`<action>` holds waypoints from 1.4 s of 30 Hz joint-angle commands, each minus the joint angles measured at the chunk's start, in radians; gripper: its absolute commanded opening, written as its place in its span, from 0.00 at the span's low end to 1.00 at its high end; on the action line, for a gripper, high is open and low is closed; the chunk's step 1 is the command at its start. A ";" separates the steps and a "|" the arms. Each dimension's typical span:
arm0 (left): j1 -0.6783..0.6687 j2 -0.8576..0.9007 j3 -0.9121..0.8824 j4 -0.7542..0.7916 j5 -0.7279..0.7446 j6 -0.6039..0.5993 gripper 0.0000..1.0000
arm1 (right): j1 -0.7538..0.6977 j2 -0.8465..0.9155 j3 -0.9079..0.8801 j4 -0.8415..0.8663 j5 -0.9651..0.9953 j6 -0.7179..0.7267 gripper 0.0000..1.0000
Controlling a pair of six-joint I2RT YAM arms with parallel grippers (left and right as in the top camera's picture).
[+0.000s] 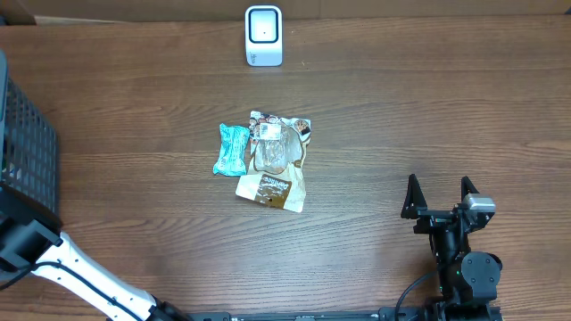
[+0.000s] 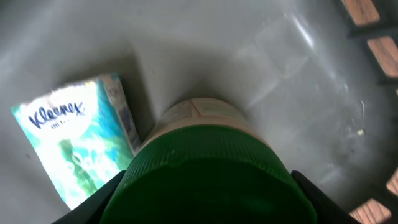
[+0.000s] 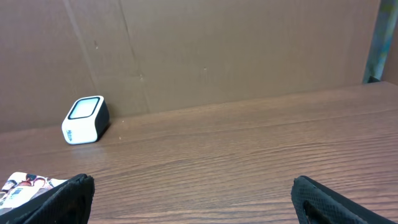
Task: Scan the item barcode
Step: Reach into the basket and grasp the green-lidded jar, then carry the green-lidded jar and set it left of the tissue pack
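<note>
Only the left wrist view sees inside the basket. There the left gripper has its jaws set against both sides of the green cap of a green-capped jar, a half-wide grip on it. The jar stands on the grey basket floor, with one tissue pack just beside it on its left; whether they touch, cannot tell. The overhead view shows none of this, only the white left arm reaching to the basket at the desk's left edge.

The overhead view gives the layout. One white scanner is at the far edge of the desk. A pile sits mid-desk: one teal packet and one printed bag with a clear window and a brown end. The right gripper is near the front right, jaws wide with nothing between them, well apart from the pile.

The right wrist view adds the brown cardboard wall behind the scanner, plus a corner of the pile.

Readable text: "Kleenex" on the tissue pack. The printed bag's print is too small to read, and the jar label is blurred.
</note>
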 commanded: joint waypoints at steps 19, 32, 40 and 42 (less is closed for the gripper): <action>-0.037 -0.646 0.261 -0.179 0.392 -0.007 0.38 | -0.007 -0.009 -0.011 0.005 0.002 0.000 1.00; -0.473 -0.640 0.222 -0.417 0.208 0.046 0.37 | -0.007 -0.009 -0.011 0.005 0.002 0.000 1.00; -0.655 -0.521 -0.028 -0.387 0.168 0.041 0.38 | -0.007 -0.009 -0.011 0.005 0.002 0.000 1.00; -0.690 -0.496 -0.121 -0.342 0.143 0.029 0.38 | -0.007 -0.009 -0.011 0.005 0.002 0.000 1.00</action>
